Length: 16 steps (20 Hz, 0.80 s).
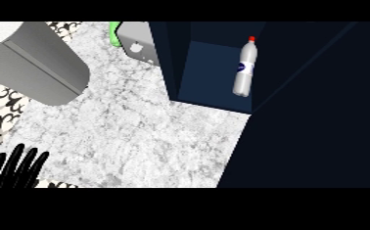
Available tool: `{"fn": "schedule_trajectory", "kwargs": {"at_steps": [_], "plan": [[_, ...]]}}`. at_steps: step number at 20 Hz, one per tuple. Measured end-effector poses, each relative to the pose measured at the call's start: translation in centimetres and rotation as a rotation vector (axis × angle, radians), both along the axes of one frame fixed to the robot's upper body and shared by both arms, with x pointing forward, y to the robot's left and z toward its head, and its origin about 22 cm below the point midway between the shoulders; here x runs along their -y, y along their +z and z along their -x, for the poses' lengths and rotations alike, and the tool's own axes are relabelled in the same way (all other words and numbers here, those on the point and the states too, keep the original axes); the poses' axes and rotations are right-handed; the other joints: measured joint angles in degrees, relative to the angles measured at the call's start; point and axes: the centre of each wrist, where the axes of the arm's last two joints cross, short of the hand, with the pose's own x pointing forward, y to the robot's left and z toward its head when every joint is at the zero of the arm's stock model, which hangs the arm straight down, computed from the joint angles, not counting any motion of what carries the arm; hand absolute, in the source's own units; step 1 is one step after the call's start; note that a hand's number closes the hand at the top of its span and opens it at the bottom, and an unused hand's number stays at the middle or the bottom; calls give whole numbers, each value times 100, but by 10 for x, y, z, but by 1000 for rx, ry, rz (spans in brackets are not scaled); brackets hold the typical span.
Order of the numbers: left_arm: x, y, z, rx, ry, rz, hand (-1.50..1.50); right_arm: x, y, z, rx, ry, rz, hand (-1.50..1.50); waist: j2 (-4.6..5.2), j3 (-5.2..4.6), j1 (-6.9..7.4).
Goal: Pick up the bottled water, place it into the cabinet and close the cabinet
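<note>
The clear plastic water bottle point(245, 67) with a red cap and a blue label stands inside the dark navy cabinet point(217, 84), at about two o'clock from the middle of the view, its cap pointing up toward twelve o'clock and its base resting on the blue cabinet floor near the right inner wall. The cabinet's opening faces the white-and-grey marbled worktop point(137, 126), and a large dark navy panel point(311, 126), apparently the open door, fills the side from three to five o'clock. At ten o'clock a big grey cylindrical container point(43, 62) lies tilted across the worktop's edge. Near twelve o'clock a grey metal appliance point(139, 43) stands just beside the cabinet's left wall, with a bright green thing point(114, 32) touching its left side; what that is cannot be told. The left robot hand point(22, 168) shows at eight o'clock, black fingers straight and spread upward, holding nothing, well apart from the bottle. The right robot hand is out of sight.
</note>
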Motion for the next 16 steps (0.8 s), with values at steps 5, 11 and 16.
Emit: {"fn": "schedule_trajectory", "kwargs": {"at_steps": [5,11,16], "plan": [[-9,7,-5,12,-6,-20,-150,-10,2,-7,-31,32,22,150,37,-9,62],[-16,14,-10,18,-16,-29,-150,-20,2,-18,-92,63,30,150,72,-10,88],[-20,18,-12,24,-12,-33,-150,-31,0,-30,-162,98,-7,150,100,-2,113]]}}
